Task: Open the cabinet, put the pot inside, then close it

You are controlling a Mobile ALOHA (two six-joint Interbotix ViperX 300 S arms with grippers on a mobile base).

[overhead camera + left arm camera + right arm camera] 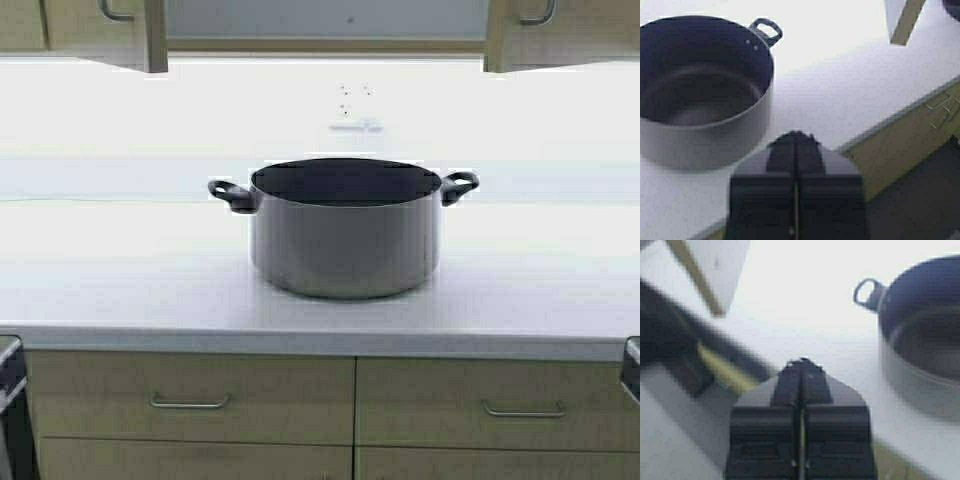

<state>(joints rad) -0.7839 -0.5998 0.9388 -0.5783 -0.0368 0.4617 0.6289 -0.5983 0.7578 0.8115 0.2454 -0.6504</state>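
The white, smooth countertop (120,270) spans the whole width of the high view and carries the only loose object in sight. Under its pale grey front edge sits the tan wood-grain base unit (300,410), its drawers fitted with slim horizontal silver handles.

Above the counter, the light tan wood-grain wall cabinet (330,20) stands with both doors swung out toward the camera. The left door (95,30) and right door (560,30) each show a curved silver bar handle, and between them the pale grey interior is exposed above a wood-edged lower lip.

The wide, squat grey metal pot (345,240) stands upright on the countertop, roughly central and directly below the open cabinet. Its dark interior is empty, a thin dark rim circles the top, and a black loop handle sticks out on each side.

The left gripper (796,137), a black two-fingered claw, hovers high over the counter's front edge, just beside the pot but apart from it; its fingers are pressed together with nothing between them. The right gripper (801,365), the same black build, hangs over the counter edge on the pot's other side, near it and not touching, its fingers likewise pressed together on nothing.
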